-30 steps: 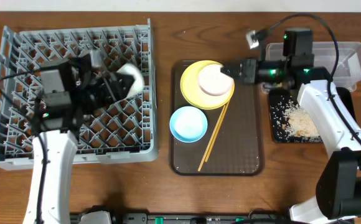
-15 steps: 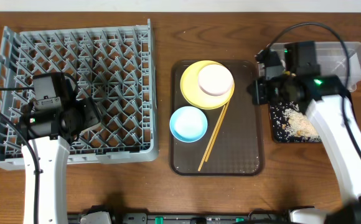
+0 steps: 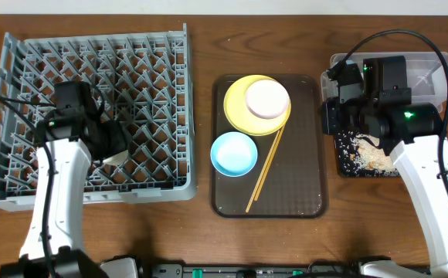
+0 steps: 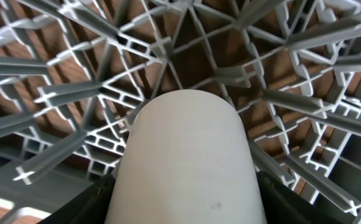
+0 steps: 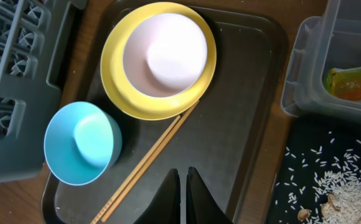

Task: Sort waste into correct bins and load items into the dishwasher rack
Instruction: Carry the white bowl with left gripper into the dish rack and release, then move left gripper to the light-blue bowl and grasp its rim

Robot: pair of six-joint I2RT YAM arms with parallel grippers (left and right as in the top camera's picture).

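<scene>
The waste side looks settled. The green-and-yellow snack wrapper (image 5: pixel 355 81) lies in the clear plastic tub (image 3: pixel 440 62), to the right of the brown serving tray (image 3: pixel 301 177). The rice grains and beige crumbs (image 3: pixel 367 150) are heaped in the shallow black tub (image 3: pixel 344 166), just right of the tray and in front of the clear tub. A white bit at the very edge of the right wrist view may be the paper scrap, but it is too cut off to tell.

Loading has barely begun. The left gripper (image 4: pixel 183 208) is clamped on the small white cup (image 4: pixel 183 155), its dark fingers pressing either side, and holds it low over the pegs of the dishwasher rack (image 3: pixel 23 46), well left of the tray. The cup shows as a smooth, matte white cylinder with a rounded end (whether that end is rim or base cannot be made out). I cannot tell whether it touches the lattice.

Four items wait on the tray:
- The round yellow plate (image 3: pixel 243 112) is at its far end.
- The white bowl (image 3: pixel 267 99) sits on that plate.
- The light blue bowl (image 3: pixel 234 153) is at the tray's left edge.
- The wooden chopsticks (image 3: pixel 266 166) run slantwise down the tray's middle.

The right gripper (image 5: pixel 182 180) hangs above the tray's right side, jaws together and holding nothing.
</scene>
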